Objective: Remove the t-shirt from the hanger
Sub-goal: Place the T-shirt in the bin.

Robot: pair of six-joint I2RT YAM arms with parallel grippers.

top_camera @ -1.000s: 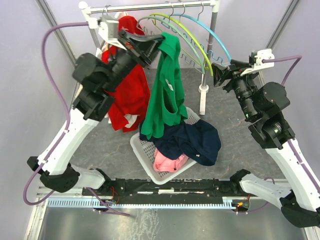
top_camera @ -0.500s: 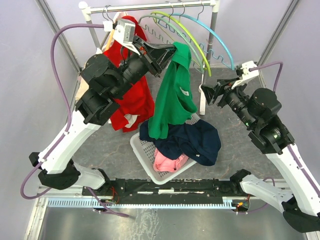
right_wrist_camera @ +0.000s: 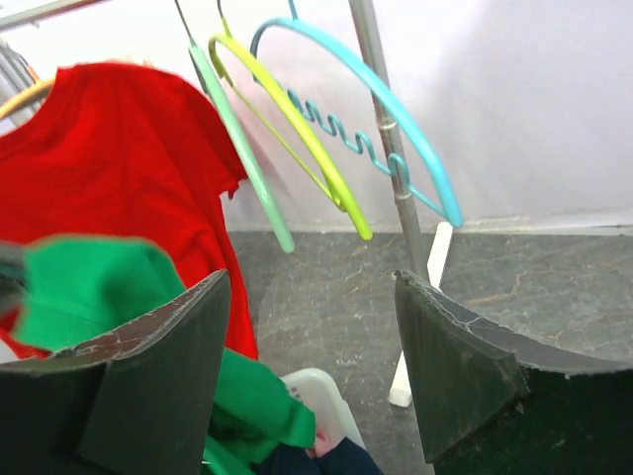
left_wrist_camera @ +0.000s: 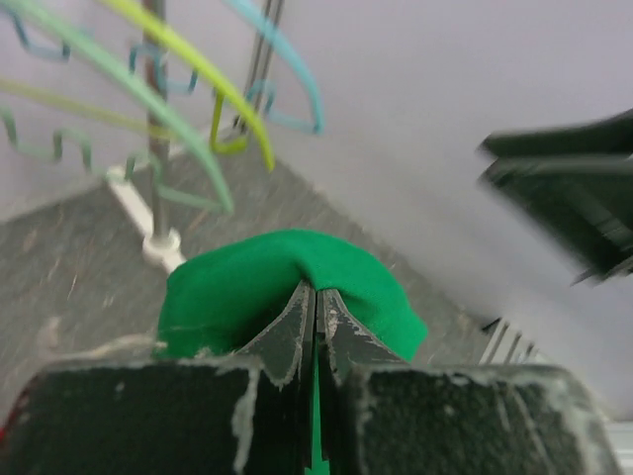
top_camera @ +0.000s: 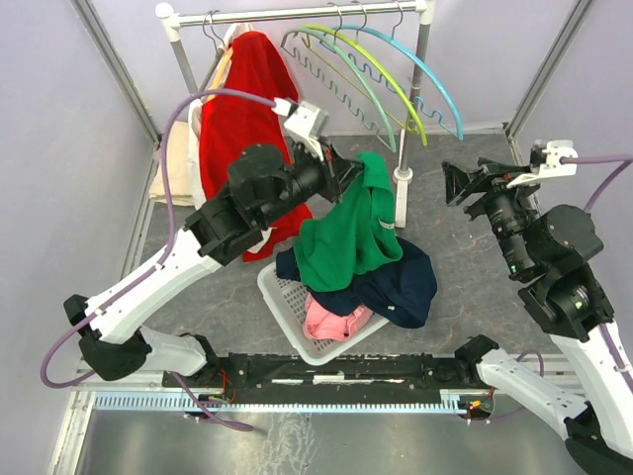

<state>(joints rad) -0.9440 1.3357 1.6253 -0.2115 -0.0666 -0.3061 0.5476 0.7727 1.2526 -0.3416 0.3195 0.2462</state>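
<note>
My left fingers [left_wrist_camera: 303,315] are pressed together on a fold of the green t-shirt [top_camera: 348,237], which is clear of the hangers [top_camera: 396,74]; its lower part drapes onto the navy garment [top_camera: 401,282] heaped over the white basket [top_camera: 280,297], with a pink garment [top_camera: 331,322] beneath; my right fingers [top_camera: 457,184] stand wide apart, gripping nothing, well apart from the shirt; three hangers and a red t-shirt [top_camera: 242,109] hang on the rail [top_camera: 297,13].
</note>
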